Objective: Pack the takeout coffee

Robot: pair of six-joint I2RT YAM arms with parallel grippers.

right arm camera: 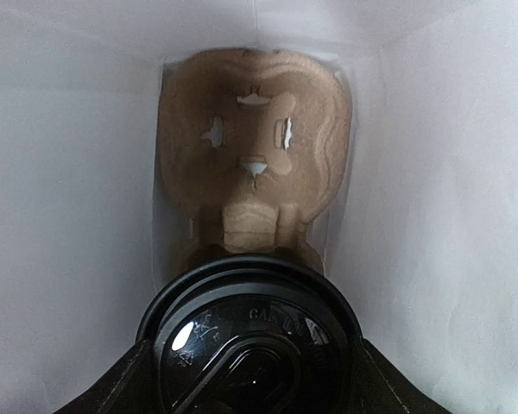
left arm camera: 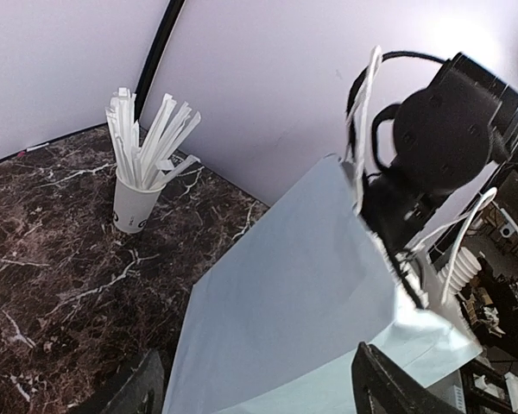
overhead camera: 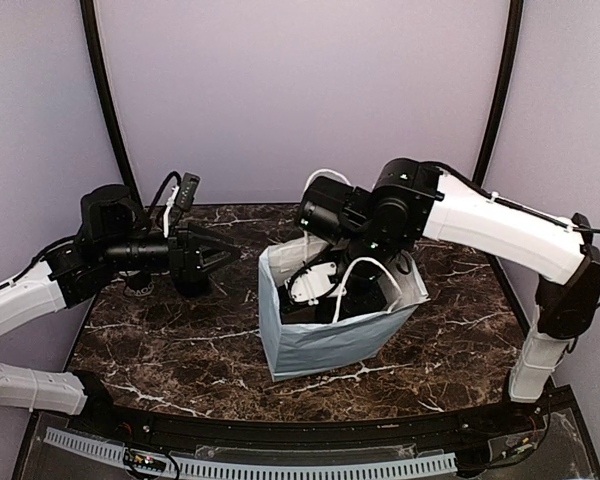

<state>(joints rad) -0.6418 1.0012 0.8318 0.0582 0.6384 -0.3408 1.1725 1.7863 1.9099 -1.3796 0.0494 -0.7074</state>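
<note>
Coffee pinched by R gripper inside bag, carrier at 12 o'clock; apparently not yet released. L gripper spread.

Your desk looks glossy, dark and marbled. The bag is smooth matt paper. Inside, the carrier is rough brown pulp; at its 6 o'clock, the takeout coffee shows shiny black plastic on top.
</note>
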